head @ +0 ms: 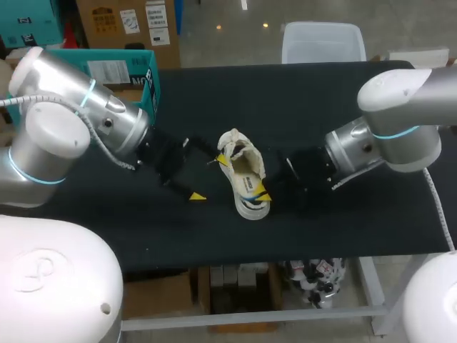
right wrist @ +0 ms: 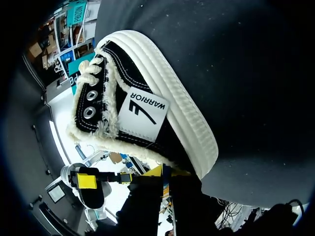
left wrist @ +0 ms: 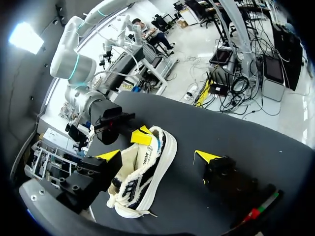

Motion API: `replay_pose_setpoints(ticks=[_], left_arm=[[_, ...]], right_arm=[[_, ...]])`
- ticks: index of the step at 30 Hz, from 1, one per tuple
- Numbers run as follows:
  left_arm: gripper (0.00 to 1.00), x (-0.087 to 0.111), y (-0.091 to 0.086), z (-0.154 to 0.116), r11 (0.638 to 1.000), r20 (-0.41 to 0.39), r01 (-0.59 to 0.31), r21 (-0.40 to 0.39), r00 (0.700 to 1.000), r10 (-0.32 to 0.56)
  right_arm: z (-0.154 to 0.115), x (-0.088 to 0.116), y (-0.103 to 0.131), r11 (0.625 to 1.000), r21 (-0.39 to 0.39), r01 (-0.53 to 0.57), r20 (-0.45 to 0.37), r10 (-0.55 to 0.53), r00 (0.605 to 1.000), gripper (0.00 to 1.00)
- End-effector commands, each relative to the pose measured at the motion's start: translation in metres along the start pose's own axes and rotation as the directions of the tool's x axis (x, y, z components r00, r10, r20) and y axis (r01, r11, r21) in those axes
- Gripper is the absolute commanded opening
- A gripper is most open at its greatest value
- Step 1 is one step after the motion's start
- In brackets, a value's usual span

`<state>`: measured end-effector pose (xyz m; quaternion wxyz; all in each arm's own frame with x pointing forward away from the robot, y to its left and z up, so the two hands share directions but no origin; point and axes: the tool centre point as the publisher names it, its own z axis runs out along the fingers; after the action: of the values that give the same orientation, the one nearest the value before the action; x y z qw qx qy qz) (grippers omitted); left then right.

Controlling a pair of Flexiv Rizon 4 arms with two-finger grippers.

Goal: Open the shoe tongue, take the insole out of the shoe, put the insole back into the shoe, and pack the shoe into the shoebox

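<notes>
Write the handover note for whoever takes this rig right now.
Left tool: open, one finger beside the shoe.
Right tool: at the shoe's heel opening; grip unclear.
Shoe: middle of the table, on its sole.
Shoebox: far left corner, no shoe in it.
Done: nothing evident; no insole shows outside the shoe.
To do: open tongue, pull insole, refit it, box the shoe.
</notes>
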<state>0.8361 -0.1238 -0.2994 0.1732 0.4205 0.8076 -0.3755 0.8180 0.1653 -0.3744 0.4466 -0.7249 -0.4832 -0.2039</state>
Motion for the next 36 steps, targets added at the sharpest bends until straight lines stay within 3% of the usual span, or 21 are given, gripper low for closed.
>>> replay_pose_setpoints(ticks=[1,2,3,17,18,20,21,23,24,25,27,28,36], left_arm=[[1.00,-0.001,0.001,-0.029,0.918,-0.055,0.387,-0.084,0.918,-0.392],[1.00,0.000,0.005,-0.038,0.870,-0.035,0.488,-0.074,0.870,-0.492],[1.00,0.001,0.005,-0.045,0.863,-0.027,0.500,-0.067,0.864,-0.502],[1.00,0.001,0.005,-0.045,0.863,-0.027,0.500,-0.067,0.864,-0.502],[1.00,-0.007,-0.002,-0.046,0.810,-0.015,0.583,-0.070,0.811,-0.585],[1.00,-0.021,-0.015,-0.044,0.629,0.048,0.762,-0.154,0.641,-0.766],[1.00,-0.027,-0.022,-0.044,0.495,0.087,0.849,-0.186,0.516,-0.852],[1.00,-0.036,-0.027,-0.042,0.167,0.212,0.958,-0.234,0.217,-0.953],[1.00,-0.036,-0.029,-0.042,0.058,0.222,0.974,-0.220,0.107,-0.969],[1.00,-0.036,-0.030,-0.044,0.025,0.175,0.975,-0.222,0.065,-0.982],[1.00,-0.035,-0.036,-0.046,-0.041,0.245,0.969,-0.244,0.021,-0.969],[1.00,-0.034,-0.040,-0.046,-0.041,0.282,0.962,-0.270,0.038,-0.959],[1.00,-0.034,-0.040,-0.046,-0.041,0.282,0.962,-0.270,0.038,-0.959]], right_arm=[[0.007,0.005,-0.004,0.999,-0.041,-0.003,0.093,0.007,0.996,0.00],[0.008,0.006,-0.005,0.998,-0.059,-0.002,0.123,0.010,0.992,0.00],[0.008,0.006,-0.005,0.998,-0.064,-0.003,0.134,0.012,0.991,0.00],[0.002,0.001,-0.006,0.994,-0.100,0.035,0.172,-0.017,0.985,0.00],[0.003,0.000,-0.005,0.994,-0.105,0.038,0.174,-0.019,0.985,0.00],[0.003,-0.002,-0.004,0.992,-0.118,0.043,0.180,-0.021,0.983,0.00],[0.004,-0.003,-0.003,0.991,-0.131,0.043,0.192,-0.017,0.981,0.00],[0.004,-0.005,-0.002,0.988,-0.148,0.042,0.210,-0.010,0.978,0.00],[0.004,-0.006,-0.001,0.987,-0.158,0.041,0.222,-0.005,0.975,0.00],[0.004,-0.006,0.000,0.985,-0.165,0.043,0.233,-0.003,0.973,0.00],[0.004,-0.006,0.002,0.982,-0.183,0.049,0.254,-0.001,0.967,0.00],[0.004,-0.006,0.003,0.980,-0.192,0.052,0.267,0.001,0.964,0.00],[0.005,-0.002,0.005,0.966,-0.238,0.101,0.307,-0.024,0.951,0.00]])
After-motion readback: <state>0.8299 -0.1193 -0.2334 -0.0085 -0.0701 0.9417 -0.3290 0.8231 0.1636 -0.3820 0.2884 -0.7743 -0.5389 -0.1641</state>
